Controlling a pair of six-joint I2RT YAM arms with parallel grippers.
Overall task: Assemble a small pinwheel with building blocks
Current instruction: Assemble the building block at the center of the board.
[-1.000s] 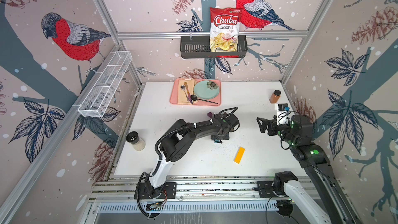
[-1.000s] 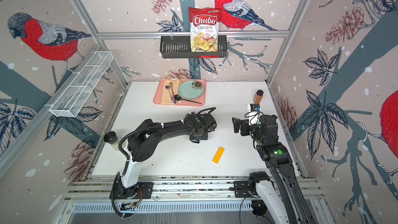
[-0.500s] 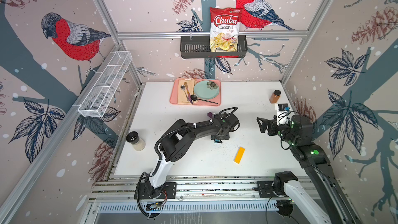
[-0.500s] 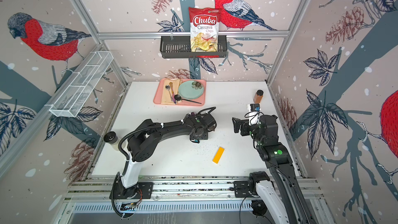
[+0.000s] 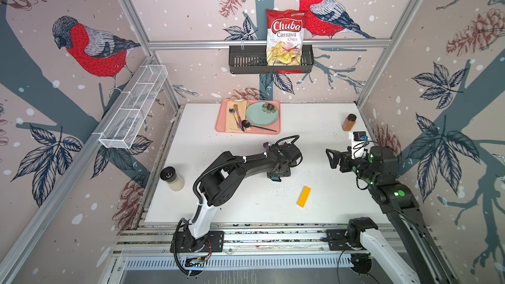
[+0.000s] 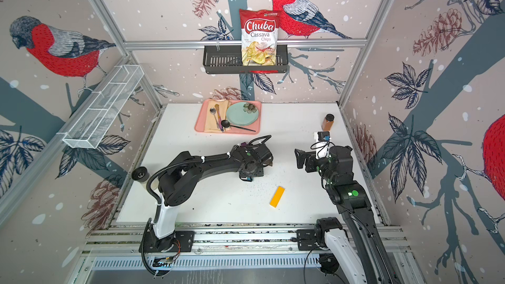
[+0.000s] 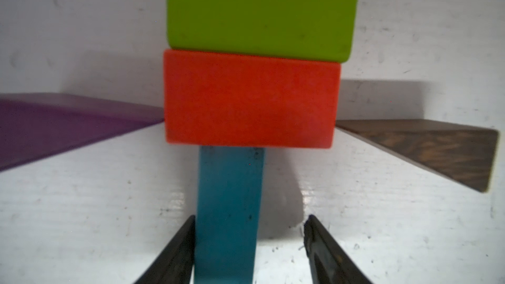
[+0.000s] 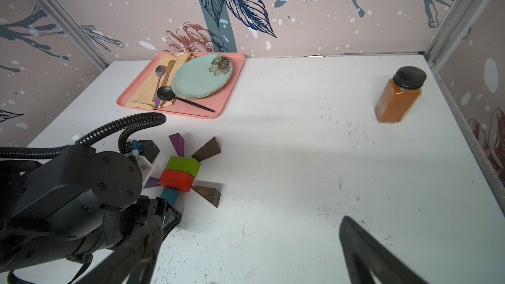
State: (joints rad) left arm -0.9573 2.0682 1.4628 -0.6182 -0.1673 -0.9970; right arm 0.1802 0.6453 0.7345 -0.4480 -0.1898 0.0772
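Desk (image 5: 246,209): white and scuffed, with both arms bolted to the rail along its near edge.
Left arm (image 5: 235,165): rises from its base and folds sharply at the elbow. The forearm stretches out low toward the middle of the desk, and the wrist tips down so the pincer points at the surface. In both top views the wrist hides most of the block figure.
Right arm (image 5: 382,178): leans in from the right side with its forearm held above the desk. The wrist is roughly level and aims across toward the left arm.
Pinwheel (image 8: 181,172): lies flat at mid-desk, right under the left wrist. A green brick (image 8: 183,165) sits against a red brick (image 8: 175,180) as the hub. One purple wedge (image 8: 177,143) and one brown wedge (image 8: 207,150) fan out on the far side. A second purple wedge (image 8: 151,183) and a second brown wedge (image 8: 207,193) sit beside the red brick. The blue bar (image 7: 228,200) butts the red brick as the stem.
Left pincer (image 7: 249,218): about half open, straddling the blue bar. One finger (image 7: 175,252) rests against the bar's side and the other finger (image 7: 325,255) stands off with a clear gap, so it has no squeeze on the bar.
Right pincer (image 5: 331,158): spread wide in the air with nothing between the jaws.
Yellow bar (image 5: 304,196): lies alone and flat on the desk, well apart from the pinwheel. It is toward the near edge, between the two arms.
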